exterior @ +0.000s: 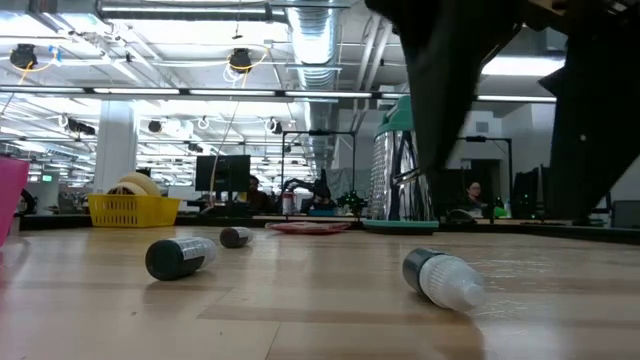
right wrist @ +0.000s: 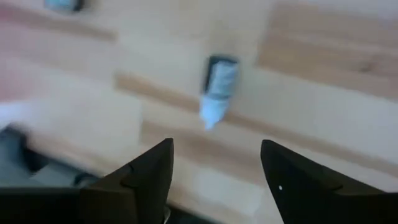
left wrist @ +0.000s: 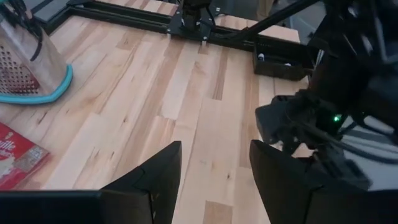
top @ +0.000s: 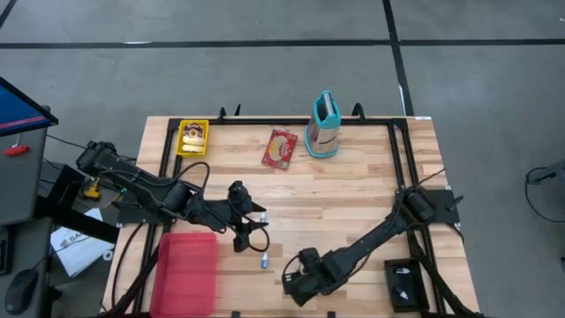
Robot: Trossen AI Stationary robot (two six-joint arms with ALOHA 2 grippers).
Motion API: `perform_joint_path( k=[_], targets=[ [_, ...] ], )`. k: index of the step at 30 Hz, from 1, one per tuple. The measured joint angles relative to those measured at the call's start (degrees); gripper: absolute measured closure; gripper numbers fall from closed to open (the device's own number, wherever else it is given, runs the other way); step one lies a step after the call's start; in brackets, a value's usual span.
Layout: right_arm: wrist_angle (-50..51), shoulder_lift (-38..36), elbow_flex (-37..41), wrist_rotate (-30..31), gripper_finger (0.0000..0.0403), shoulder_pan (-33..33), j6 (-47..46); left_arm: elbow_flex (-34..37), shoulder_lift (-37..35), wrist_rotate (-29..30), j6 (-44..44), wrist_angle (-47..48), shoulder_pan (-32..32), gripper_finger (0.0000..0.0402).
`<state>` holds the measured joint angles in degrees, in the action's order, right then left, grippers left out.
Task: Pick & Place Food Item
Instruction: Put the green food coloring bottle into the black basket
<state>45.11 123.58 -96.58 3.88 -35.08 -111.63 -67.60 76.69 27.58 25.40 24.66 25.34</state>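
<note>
The red food packet (top: pixel 281 148) lies flat at the far middle of the table and also shows in the left wrist view (left wrist: pixel 18 155). A small dark bottle with a white cap (top: pixel 264 260) lies on its side near the front edge; it shows ahead of my right gripper's fingers (right wrist: pixel 219 87) and in the low view (exterior: pixel 445 278). My right gripper (top: pixel 290 283) hovers open just right of and nearer than that bottle, pointing steeply down. My left gripper (top: pixel 251 210) stands open above the table's middle left, pointing toward the right side, with nothing between its fingers (left wrist: pixel 214 180).
A pink bin (top: pixel 185 274) stands at the near left, a yellow basket (top: pixel 192 137) at the far left, a teal-based grater (top: pixel 325 124) at the far middle, and a black tray (top: pixel 404 284) at the near right. Other small bottles (top: pixel 262 215) (exterior: pixel 180 257) lie on the wood.
</note>
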Motion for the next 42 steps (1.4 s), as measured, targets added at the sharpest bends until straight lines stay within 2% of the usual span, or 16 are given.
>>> perform_joint_path(
  k=[3,11,13,17,24,33,42],
  targets=[
    [5.8,3.2,-5.3,3.4,0.0174,-0.6,-3.5,0.0,-0.9,0.0,-0.5,-0.3,0.0,0.0215],
    [8.9,10.7,-14.4,3.7,0.0174,0.1,-13.4,0.0,-5.5,0.0,-3.8,0.5,-0.1,0.0215],
    [9.2,12.6,-16.8,3.5,0.0174,0.8,-14.1,0.0,-6.9,-0.2,-4.3,1.4,-0.1,0.0215],
    [15.5,16.6,-23.3,2.6,0.0174,2.3,-14.3,0.0,-10.5,-1.4,-8.4,4.4,0.4,0.0215],
    [26.2,22.1,-32.7,0.5,0.0175,3.0,-14.4,0.0,-16.1,-3.5,-10.2,6.8,0.6,0.0215],
    [29.4,22.1,-32.8,-1.1,0.0187,4.2,-14.9,0.0,-19.9,-4.6,-11.3,6.9,0.6,0.0215],
    [27.0,22.1,-32.8,-1.1,0.0259,3.7,-15.9,0.0,-20.3,-6.9,-11.5,7.1,0.6,0.0215]
  ],
)
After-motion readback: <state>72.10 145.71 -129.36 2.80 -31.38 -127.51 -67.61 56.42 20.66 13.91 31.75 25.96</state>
